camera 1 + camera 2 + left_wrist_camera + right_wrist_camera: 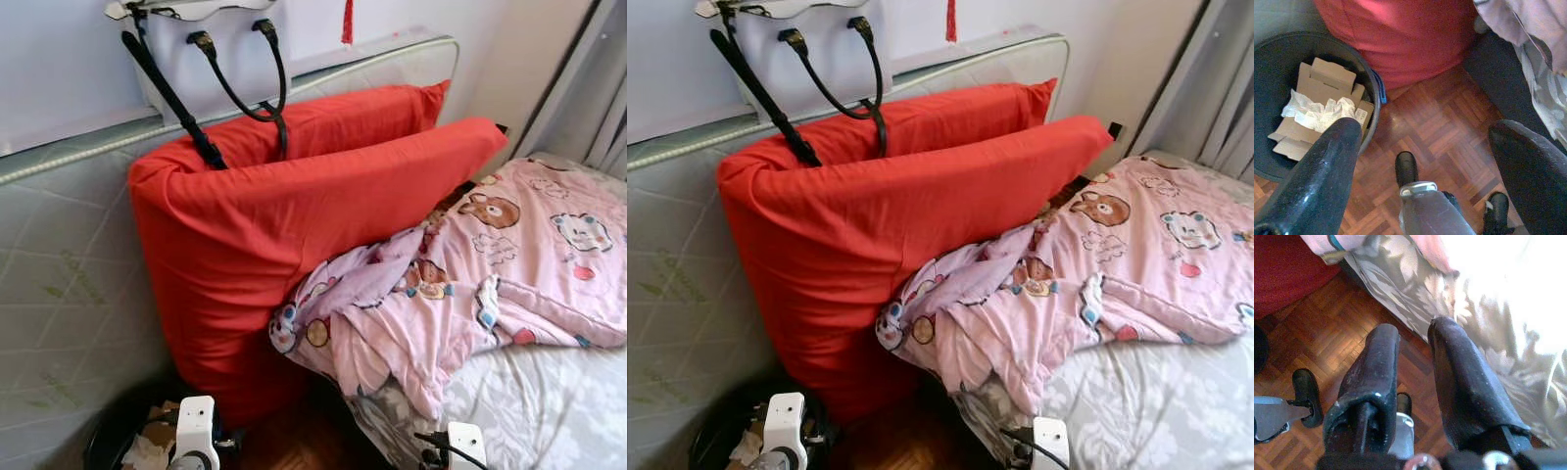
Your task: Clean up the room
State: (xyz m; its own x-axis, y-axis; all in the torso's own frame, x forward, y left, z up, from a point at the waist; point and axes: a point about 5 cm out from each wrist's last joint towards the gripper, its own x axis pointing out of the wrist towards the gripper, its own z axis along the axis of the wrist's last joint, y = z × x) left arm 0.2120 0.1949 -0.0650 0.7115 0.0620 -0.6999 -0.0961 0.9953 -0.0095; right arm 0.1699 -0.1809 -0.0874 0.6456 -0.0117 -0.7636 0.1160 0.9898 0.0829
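cardboard and crumpled paper in black bin, left pincer wide, right pincer narrowly parted, empty

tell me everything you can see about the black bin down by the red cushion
The black bin is a round, dark container that looks like plastic, standing upright and open-topped on the wood parquet floor. Inside lie flattened brown cardboard pieces with crumpled white paper on top. It sits at the foot of the big red cushion, close against it, with the quilted grey mattress behind. The left hand hangs just beside its rim, fingers apart, empty.
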